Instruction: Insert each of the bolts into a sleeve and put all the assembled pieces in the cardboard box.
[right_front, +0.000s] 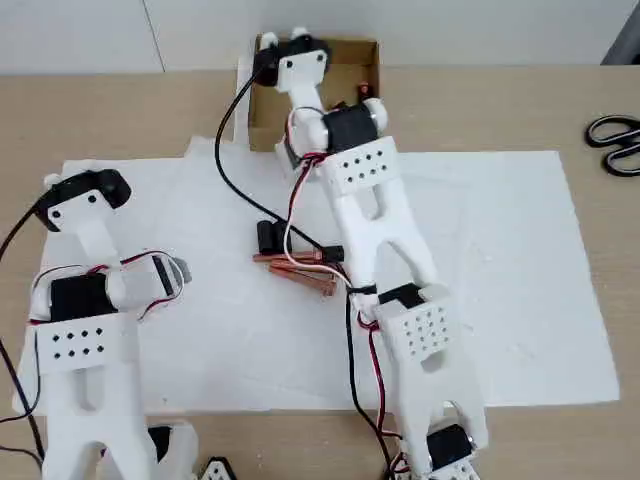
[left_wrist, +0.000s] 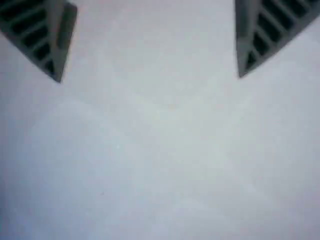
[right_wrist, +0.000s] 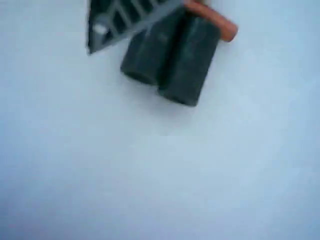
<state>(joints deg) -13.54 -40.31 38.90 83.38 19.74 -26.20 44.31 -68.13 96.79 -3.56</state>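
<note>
We log the left gripper (left_wrist: 149, 76) at 9 o'clock over the paper (left_wrist: 160, 165), jaws wide and empty. The right gripper (right_front: 297, 50) sits over the cardboard box (right_front: 352, 62) at 12 o'clock; we cannot tell its jaws. The bolts (right_front: 300, 268) and sleeves lie at centre. We judge them light, stiff and slippery, so we grip a bolt mid-shaft.

The right part of the white paper sheet (right_front: 520, 260) is lying bare, and so is its lower middle. The white plastic right arm (right_front: 375, 215) is crossing the centre diagonally and is hanging over part of the open brown cardboard box (right_front: 365, 46) at the top. Its black cable (right_front: 220, 160) is looping across the sheet toward the black cylindrical sleeves (right_front: 267, 237) and copper-coloured bolts (right_front: 300, 268). Black-handled scissors (right_front: 618, 147) are lying at the right edge.
</note>
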